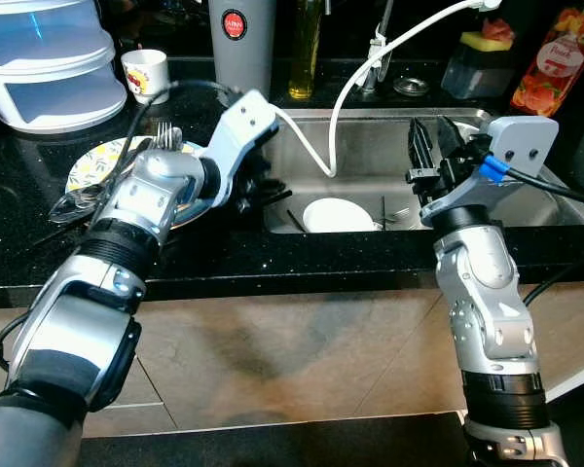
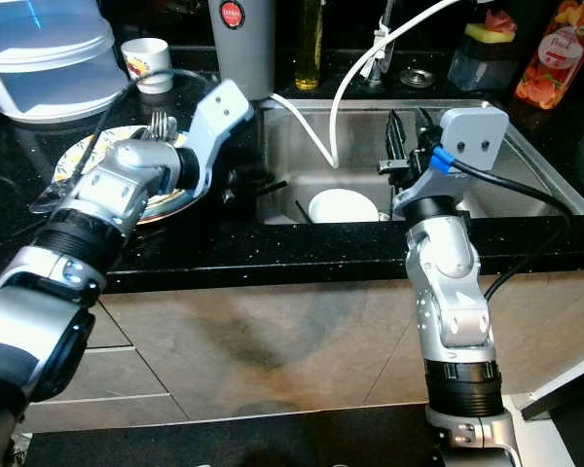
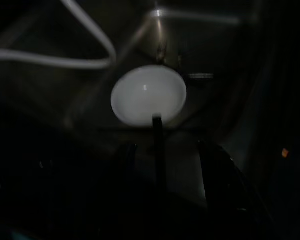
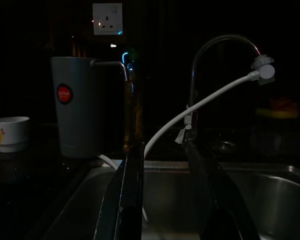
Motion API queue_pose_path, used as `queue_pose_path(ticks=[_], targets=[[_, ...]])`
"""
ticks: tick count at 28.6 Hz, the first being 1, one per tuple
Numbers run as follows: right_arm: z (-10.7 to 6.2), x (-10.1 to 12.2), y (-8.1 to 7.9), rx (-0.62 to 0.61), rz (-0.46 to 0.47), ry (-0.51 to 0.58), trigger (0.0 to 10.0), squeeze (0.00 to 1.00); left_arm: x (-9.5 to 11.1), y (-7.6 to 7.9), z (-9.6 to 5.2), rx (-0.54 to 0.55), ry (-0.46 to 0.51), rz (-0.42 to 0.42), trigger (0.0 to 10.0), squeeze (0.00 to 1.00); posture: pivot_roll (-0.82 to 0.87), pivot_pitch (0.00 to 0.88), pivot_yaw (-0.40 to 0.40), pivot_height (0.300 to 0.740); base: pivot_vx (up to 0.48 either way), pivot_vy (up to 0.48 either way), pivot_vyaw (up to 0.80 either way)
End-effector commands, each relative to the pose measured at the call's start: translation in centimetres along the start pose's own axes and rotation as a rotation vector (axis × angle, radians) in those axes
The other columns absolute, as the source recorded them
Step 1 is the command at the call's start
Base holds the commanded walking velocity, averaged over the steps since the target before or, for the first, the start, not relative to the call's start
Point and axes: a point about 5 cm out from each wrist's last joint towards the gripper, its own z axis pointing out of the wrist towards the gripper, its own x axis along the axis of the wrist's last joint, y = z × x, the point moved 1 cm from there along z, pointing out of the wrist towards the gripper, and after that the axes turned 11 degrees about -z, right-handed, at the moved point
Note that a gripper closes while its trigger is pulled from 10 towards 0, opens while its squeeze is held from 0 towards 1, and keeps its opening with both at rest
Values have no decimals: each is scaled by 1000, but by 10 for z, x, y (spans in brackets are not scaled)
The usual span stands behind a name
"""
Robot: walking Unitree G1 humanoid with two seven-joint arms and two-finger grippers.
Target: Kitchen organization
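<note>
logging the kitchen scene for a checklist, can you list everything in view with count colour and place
sink: 1, steel, set in the black counter
bowl: 1, white, on the sink floor
hose: 1, white, from the tap down into the sink
plate: 1, patterned yellow, on the counter left of the sink, cutlery on it
cup: 1, white printed, back of counter
jug: 1, grey, red round label, behind the sink
oil bottle: 1, yellowish, beside the jug
drawer unit: 1, clear white, far left
red bottle: 1, back right
left gripper: black, open, at the sink's left edge, aimed at the bowl
right gripper: black, open, raised over the sink
</note>
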Motion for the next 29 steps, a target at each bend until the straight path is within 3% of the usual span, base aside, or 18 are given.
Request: queue_pose_path(ticks=[1, 10, 11, 12, 13, 17, 23, 28, 29], targets=[[-2, 3, 3, -9, -8, 7, 10000, 0, 0, -3, -2, -1, -42, 45, 10000, 0, -5, 58, -5, 740, 0, 0, 0], [0, 2, 2, -3, -4, 6, 10000, 0, -28, -7, -6, -17, -162, 84, 10000, 0, 9, 47, -17, 740, 0, 0, 0], [1, 3, 2, -1, -3, 8, 10000, 0, -31, -7, -6, -21, -175, 90, 9294, 0, 9, 45, -19, 740, 0, 0, 0], [1, 3, 2, -1, -3, 8, 10000, 0, -31, -7, -6, -21, -175, 90, 9294, 0, 9, 45, -19, 740, 0, 0, 0], [2, 4, 2, 0, -3, 12, 10000, 0, -36, -7, -5, -17, -192, 96, 39, 0, 10, 43, -21, 740, 0, 0, 0], [3, 4, 3, 1, -4, 13, 10000, 0, -36, -8, -4, -8, -185, 103, 0, 0, 7, 43, -21, 740, 0, 0, 0], [3, 4, 4, -1, -7, 13, 10000, 0, -16, -13, -6, 33, -61, 90, 0, 0, 8, 44, -24, 740, 0, 0, 0], [4, 5, 4, -1, -5, 15, 10000, 0, 32, -17, -18, 74, 213, 48, 0, 0, 7, 48, -27, 740, 0, 0, 0], [4, 5, 4, 0, -3, 14, 10000, 0, 57, -19, -28, 101, 366, 17, 8902, 0, 7, 50, -28, 740, 0, 0, 0]])
